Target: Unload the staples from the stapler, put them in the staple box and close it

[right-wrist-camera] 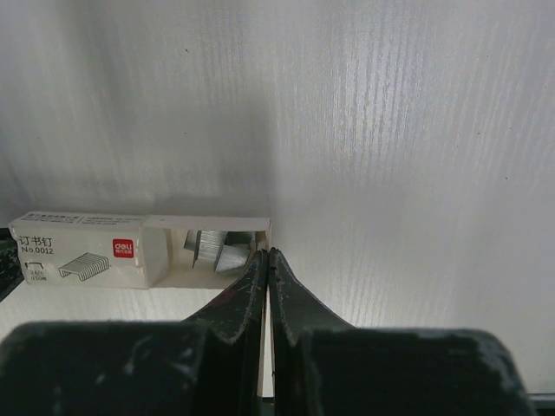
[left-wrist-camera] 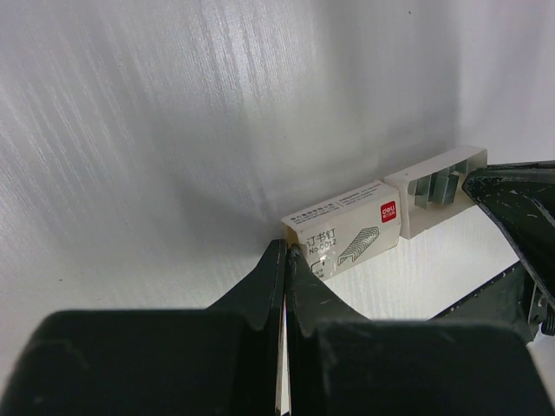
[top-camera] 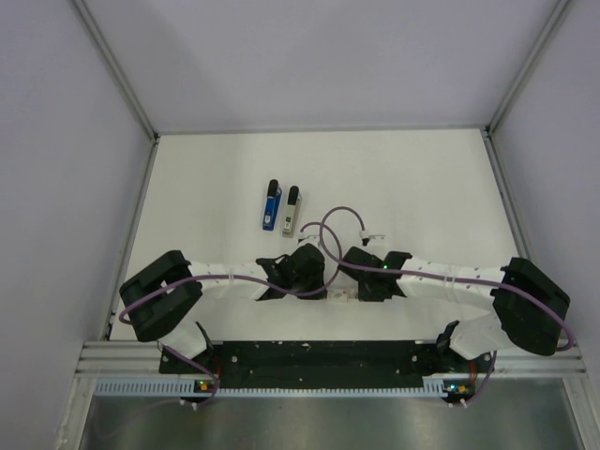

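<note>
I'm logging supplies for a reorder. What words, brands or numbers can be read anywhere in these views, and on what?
"订书钉": on the side face of the staple box, in both wrist views.
"No.0012": just under it, on the same face.
"deli": white letters on the red patch on that face.
Fine print along the box's top edge and under the number: too small to read.
Blue stapler and grey stapler: no readable markings.

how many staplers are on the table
2: a blue stapler and a grey stapler, lying side by side, left of centre on the table. No other shows, though part of the near table is covered from above.
</note>
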Robot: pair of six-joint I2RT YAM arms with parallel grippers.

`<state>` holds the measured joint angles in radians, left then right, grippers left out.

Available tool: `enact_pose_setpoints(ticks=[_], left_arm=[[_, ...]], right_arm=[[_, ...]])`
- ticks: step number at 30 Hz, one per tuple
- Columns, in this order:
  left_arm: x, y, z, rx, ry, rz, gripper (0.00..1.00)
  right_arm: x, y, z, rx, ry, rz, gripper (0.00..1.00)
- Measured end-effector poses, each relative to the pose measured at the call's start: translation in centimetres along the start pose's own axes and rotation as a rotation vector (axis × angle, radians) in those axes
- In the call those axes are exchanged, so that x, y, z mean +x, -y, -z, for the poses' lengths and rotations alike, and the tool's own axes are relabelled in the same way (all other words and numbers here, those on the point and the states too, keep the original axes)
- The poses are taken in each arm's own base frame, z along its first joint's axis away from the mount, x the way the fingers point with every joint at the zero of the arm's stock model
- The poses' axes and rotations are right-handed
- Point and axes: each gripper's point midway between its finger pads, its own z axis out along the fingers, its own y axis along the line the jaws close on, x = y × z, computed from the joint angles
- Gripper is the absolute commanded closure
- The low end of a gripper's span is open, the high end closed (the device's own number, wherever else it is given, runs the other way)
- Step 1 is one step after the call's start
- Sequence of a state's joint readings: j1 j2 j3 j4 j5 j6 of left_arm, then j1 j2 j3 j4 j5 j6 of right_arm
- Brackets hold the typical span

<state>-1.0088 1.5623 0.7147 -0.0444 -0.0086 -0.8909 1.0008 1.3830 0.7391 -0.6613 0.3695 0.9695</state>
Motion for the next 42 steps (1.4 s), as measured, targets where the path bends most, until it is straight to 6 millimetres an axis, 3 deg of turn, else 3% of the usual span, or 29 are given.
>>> enact_pose_setpoints(ticks=[10, 42], left_arm=[[0.0, 0.1, 0.0, 0.0, 0.0, -0.001, 1.0], [0.0, 0.2, -0.2, 0.0, -0.004, -0.006, 1.0]], right_arm=[[0.6, 1.1, -0.2, 0.03, -0.001, 0.0, 1.0], [0.8, 0.7, -0.2, 0.027, 0.003, 0.008, 1.0]])
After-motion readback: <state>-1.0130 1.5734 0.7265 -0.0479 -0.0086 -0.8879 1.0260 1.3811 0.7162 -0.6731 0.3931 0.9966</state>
